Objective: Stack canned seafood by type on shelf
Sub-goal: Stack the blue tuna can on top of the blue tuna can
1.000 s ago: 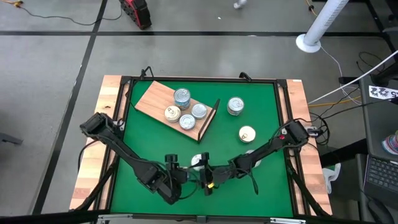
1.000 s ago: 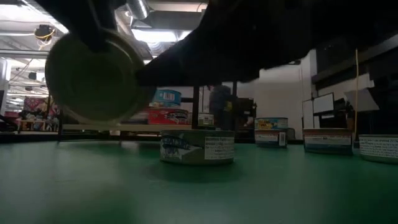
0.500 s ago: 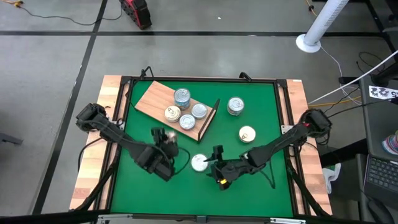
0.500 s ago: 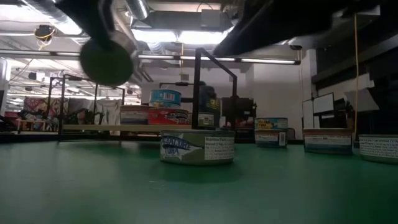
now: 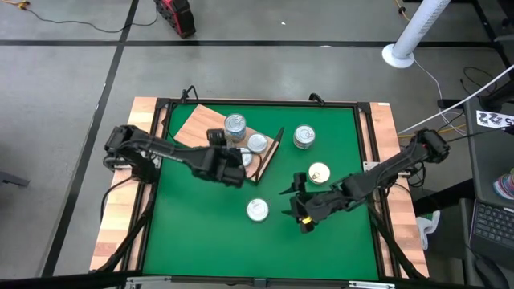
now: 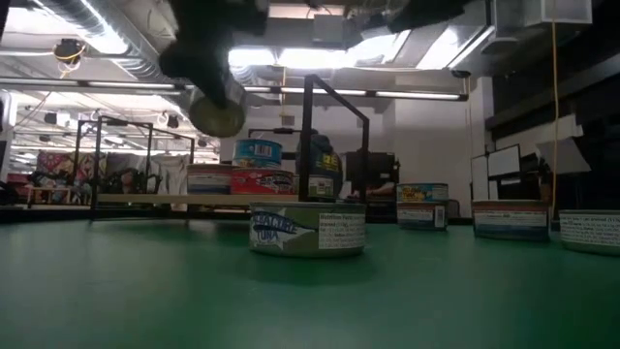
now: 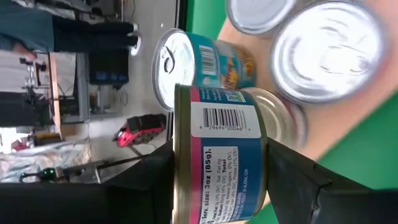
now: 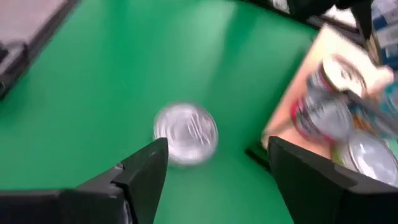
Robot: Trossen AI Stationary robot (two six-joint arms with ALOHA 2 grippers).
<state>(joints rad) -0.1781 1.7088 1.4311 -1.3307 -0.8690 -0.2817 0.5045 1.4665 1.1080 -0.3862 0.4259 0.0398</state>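
The left tool point(image 5: 227, 157) hangs over the near edge of the shelf point(image 5: 197, 127), clamped on a tin point(image 7: 219, 158) with a blue and pink label. In the left wrist view the fingers point(image 7: 292, 180) press its two flat faces, so the tin is on its side with its axis running across from finger to finger. Right beside it on the shelf board sit the shelved tins point(image 5: 241, 136), one taller stack with flat ones around it, tops facing up; from above the tool covers part of that cluster, so I can't quite say how many lie under it.

The right tool point(image 5: 299, 205) hovers high over the green surface point(image 5: 201, 233), jaws spread wide and holding nothing. A lone silver-topped tin point(image 5: 257, 209) lies flat just beside it, toward the left arm, with open mat all round. Two more tins stand farther back: a gold-topped tin point(image 5: 319, 172) near the right arm, and a stacked tin point(image 5: 303, 136) just past the shelf's black wire end point(image 5: 270, 156).
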